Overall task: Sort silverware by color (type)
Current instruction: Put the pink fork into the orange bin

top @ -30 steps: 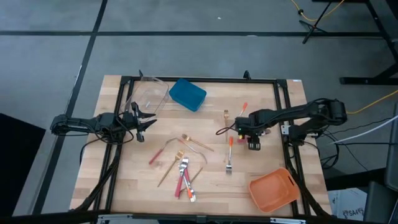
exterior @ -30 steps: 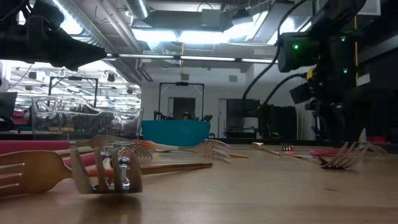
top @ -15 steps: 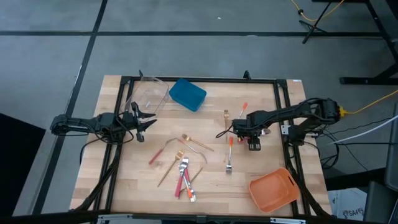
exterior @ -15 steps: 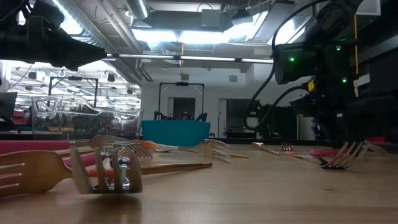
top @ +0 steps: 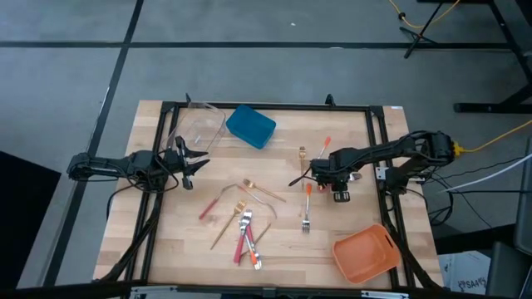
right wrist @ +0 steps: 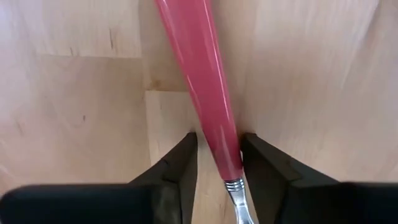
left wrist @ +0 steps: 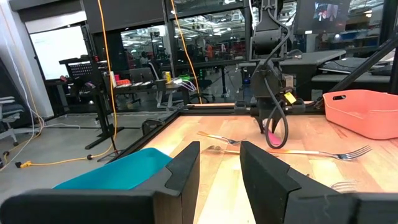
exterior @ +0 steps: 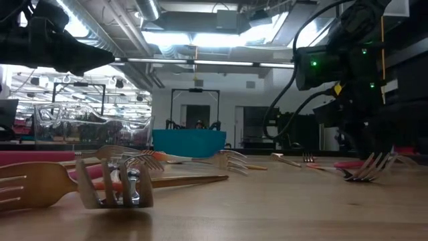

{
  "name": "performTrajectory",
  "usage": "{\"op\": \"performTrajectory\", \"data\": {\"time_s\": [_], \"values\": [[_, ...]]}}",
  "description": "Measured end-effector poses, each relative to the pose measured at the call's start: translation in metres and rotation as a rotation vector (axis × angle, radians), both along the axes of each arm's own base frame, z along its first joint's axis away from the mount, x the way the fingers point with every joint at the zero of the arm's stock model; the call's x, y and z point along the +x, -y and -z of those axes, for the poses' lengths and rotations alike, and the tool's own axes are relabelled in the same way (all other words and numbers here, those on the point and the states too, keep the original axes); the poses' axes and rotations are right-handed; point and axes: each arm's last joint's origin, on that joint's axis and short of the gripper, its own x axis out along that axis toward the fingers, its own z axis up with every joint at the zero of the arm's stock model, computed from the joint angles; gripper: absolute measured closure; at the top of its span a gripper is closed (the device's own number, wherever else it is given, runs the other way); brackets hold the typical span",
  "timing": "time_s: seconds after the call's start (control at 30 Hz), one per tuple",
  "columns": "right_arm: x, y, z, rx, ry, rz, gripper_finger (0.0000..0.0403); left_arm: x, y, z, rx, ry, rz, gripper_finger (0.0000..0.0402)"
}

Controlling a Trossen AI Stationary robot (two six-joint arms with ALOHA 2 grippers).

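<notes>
Blue bin sat near the far edge of the table, tilted, nothing visible inside; clear bin just beside it toward the far left corner, contents could not be told; orange bin at the near right corner looked bare inside. Right gripper was low over the right half of the table, arm reaching in from the right edge, fingers close on both sides of a pink-handled fork lying flat on the wood, touching or nearly touching it. Left gripper hung near the left edge just beside the clear bin, fingers parted with nothing between. Orange-handled fork lay just near side of the right gripper. A cluster of gold forks and red-handled pieces lay mid-table toward the near edge.
</notes>
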Motion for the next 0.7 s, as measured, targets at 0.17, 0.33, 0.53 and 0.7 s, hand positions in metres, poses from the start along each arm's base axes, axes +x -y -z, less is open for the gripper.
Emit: {"op": "performTrajectory", "data": {"time_s": [0.17,0.33,0.53,0.7], "values": [[0.0000,-0.0001,0.0002,0.002,0.000,-0.005,0.0309,0.0000,0.0000,0.0000,0.000,0.000,0.000,0.0292],[0.0000,-0.0001,0.0005,0.001,0.001,-0.005,0.0331,0.0000,0.0000,0.0000,0.000,0.000,0.000,0.0292],[-0.0001,0.0000,0.0006,0.001,0.000,-0.005,0.0361,0.0000,0.0000,0.0000,0.000,0.000,0.000,0.0292],[0.0000,-0.0001,0.0006,0.001,0.001,-0.006,0.0375,0.0000,0.0000,0.0000,0.000,0.000,0.000,0.0292]]}}
